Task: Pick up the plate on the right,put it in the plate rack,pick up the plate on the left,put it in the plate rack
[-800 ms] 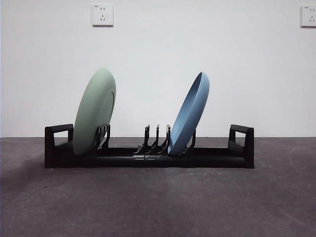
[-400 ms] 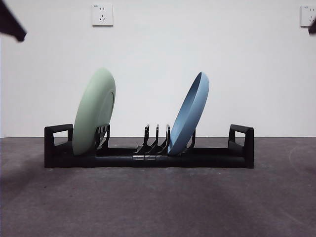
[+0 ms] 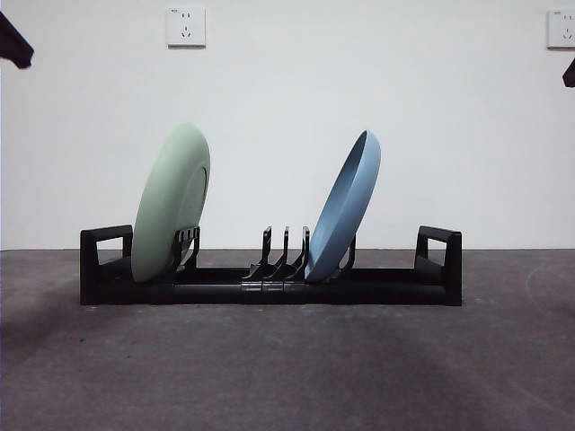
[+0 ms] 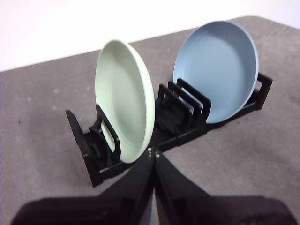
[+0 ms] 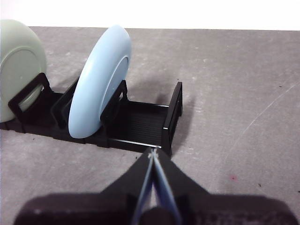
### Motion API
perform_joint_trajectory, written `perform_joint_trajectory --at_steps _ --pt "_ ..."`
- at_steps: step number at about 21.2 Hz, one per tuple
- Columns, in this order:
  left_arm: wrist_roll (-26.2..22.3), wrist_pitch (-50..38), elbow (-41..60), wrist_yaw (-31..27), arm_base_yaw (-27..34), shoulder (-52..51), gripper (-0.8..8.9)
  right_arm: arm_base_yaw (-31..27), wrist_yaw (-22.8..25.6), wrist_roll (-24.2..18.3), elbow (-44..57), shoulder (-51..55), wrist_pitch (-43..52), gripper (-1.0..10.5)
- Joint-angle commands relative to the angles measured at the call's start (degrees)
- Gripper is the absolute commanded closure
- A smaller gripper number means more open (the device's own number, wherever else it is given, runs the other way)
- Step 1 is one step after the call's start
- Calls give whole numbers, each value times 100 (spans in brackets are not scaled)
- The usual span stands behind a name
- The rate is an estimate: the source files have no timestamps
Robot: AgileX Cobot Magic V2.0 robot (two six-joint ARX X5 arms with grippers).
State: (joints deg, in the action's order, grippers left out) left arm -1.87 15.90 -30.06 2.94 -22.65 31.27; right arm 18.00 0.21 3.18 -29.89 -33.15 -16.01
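The black plate rack point(image 3: 269, 285) lies across the table with two plates standing in it. A pale green plate point(image 3: 171, 205) leans in the prongs at its left end, and a blue plate point(image 3: 345, 208) leans in the prongs right of the middle. In the left wrist view the green plate point(image 4: 125, 112) and blue plate point(image 4: 218, 70) stand ahead of my left gripper point(image 4: 153, 152), which is shut and empty. My right gripper point(image 5: 152, 153) is shut and empty too, hanging back from the rack's end handle point(image 5: 172, 117) beside the blue plate point(image 5: 99, 79). Both arms show only as black tips point(image 3: 13, 40) at the top corners.
The rack rests on a dark grey table point(image 3: 287, 368) before a white wall with two sockets point(image 3: 186, 26). Several empty prongs point(image 3: 286, 251) stand between the two plates.
Black arm tips have appeared at the top corners since a second ago, then slid slightly outward. Plates and rack have not moved.
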Motion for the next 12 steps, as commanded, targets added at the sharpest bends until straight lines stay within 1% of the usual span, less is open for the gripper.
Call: perform_joint_trajectory --at_steps 1,5,6,8,9,11,12 --pt "35 28 4 7 20 50 817 2 15 37 22 9 48 944" --pt "31 55 2 7 20 125 817 2 15 37 22 9 48 944" --pt "-426 184 4 -70 13 66 817 2 15 37 22 9 48 944" --pt "-748 496 26 -245 160 -435 817 2 13 37 22 9 39 944" --pt "-754 538 114 -245 280 -691 817 2 15 37 22 9 39 944" --pt "-743 341 520 -122 601 -1217 817 2 17 37 22 9 39 945" --pt "-739 50 874 -103 811 -1506 817 2 17 37 22 9 39 944"
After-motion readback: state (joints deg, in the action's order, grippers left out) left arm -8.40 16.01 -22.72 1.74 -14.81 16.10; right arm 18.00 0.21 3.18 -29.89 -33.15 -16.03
